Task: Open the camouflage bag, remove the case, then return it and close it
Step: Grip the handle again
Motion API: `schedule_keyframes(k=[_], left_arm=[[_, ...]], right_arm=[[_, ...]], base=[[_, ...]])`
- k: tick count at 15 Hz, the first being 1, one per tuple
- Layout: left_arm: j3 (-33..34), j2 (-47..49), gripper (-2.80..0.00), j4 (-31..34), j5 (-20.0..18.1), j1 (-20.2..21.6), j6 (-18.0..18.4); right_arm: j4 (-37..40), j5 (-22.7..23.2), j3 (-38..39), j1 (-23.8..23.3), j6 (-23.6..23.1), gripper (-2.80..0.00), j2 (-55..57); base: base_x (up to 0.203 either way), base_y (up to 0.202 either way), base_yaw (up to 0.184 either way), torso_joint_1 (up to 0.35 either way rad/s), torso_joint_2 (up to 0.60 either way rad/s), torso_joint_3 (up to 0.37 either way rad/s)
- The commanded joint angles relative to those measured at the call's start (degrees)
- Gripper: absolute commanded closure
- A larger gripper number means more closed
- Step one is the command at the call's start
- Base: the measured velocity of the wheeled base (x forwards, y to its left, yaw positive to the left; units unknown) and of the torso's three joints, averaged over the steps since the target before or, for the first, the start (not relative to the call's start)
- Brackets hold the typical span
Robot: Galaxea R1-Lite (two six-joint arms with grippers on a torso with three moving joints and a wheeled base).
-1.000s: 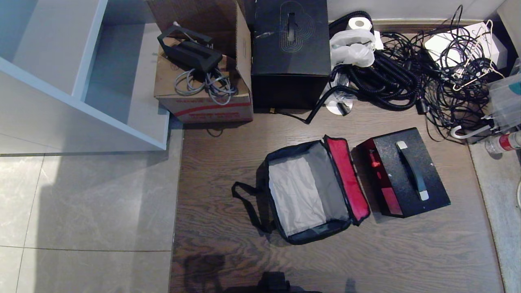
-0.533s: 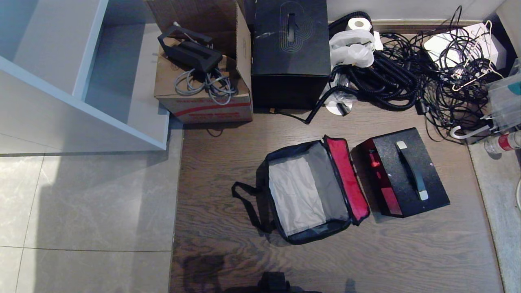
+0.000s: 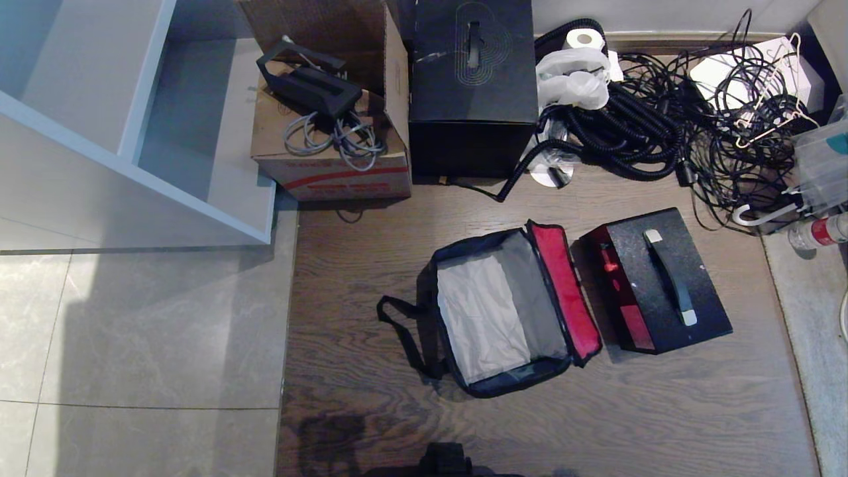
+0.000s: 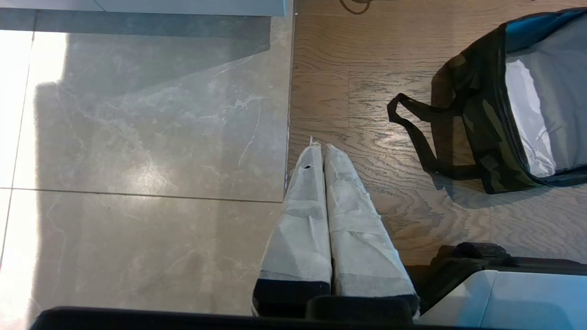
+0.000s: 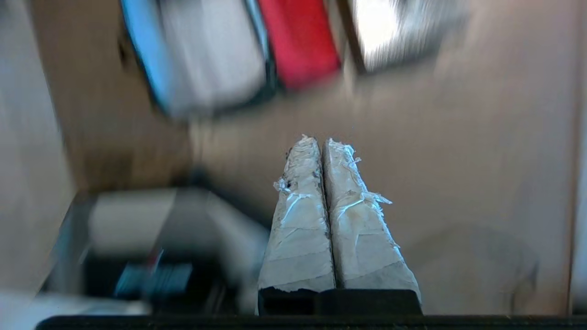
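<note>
Here the bag (image 3: 507, 311) lies open on the wood floor, red lid flap folded out to its right, grey lining bare inside. Just beside that flap stands the case (image 3: 662, 281), handle up. The right gripper (image 5: 321, 142) hangs above bare floor short of the bag, its 2 taped fingers pressed together, holding nothing. The left gripper (image 4: 319, 147) is likewise closed and empty, near the floor's tile seam

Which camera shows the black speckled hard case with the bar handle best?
The head view: the black speckled hard case lies whole on the wood floor, beside the open camouflage bag. The right wrist view catches only a blurred corner; the left wrist view misses it.
</note>
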Motion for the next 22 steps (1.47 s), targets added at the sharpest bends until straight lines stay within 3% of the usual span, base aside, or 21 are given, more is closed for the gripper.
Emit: schedule_keyframes(k=[1,5,9,13,17,18,22], left_arm=[[0.00,0.00,0.00,0.01,0.02,0.01,-0.05],[0.00,0.00,0.00,0.01,0.02,0.01,-0.05],[0.00,0.00,0.00,0.01,0.02,0.01,-0.05],[0.00,0.00,0.00,0.01,0.02,0.01,-0.05],[0.00,0.00,0.00,0.01,0.02,0.01,-0.05],[0.00,0.00,0.00,0.01,0.02,0.01,-0.05],[0.00,0.00,0.00,0.01,0.02,0.01,-0.05]], right_arm=[[-0.54,1.49,-4.21,0.33,1.95,0.00,19.43],[-16.29,3.06,-12.22,0.49,5.06,0.00,49.78],[-31.58,-0.65,-23.35,0.31,6.21,0.00,76.07],[-37.75,-2.11,-36.17,-3.40,6.25,0.00,92.74],[-39.07,-2.97,-41.74,-5.40,2.32,0.00,99.82],[-39.09,-3.25,-43.37,-5.56,0.23,-2.80,101.33],[-42.46,-13.40,-45.68,-5.63,-11.64,-2.80,106.94]], base=[[0.000,0.000,0.000,0.000,0.00,0.000],[0.000,0.000,0.000,0.000,0.00,0.000],[0.000,0.000,0.000,0.000,0.00,0.000],[0.000,0.000,0.000,0.000,0.00,0.000],[0.000,0.000,0.000,0.000,0.00,0.000],[0.000,0.000,0.000,0.000,0.00,0.000],[0.000,0.000,0.000,0.000,0.00,0.000]])
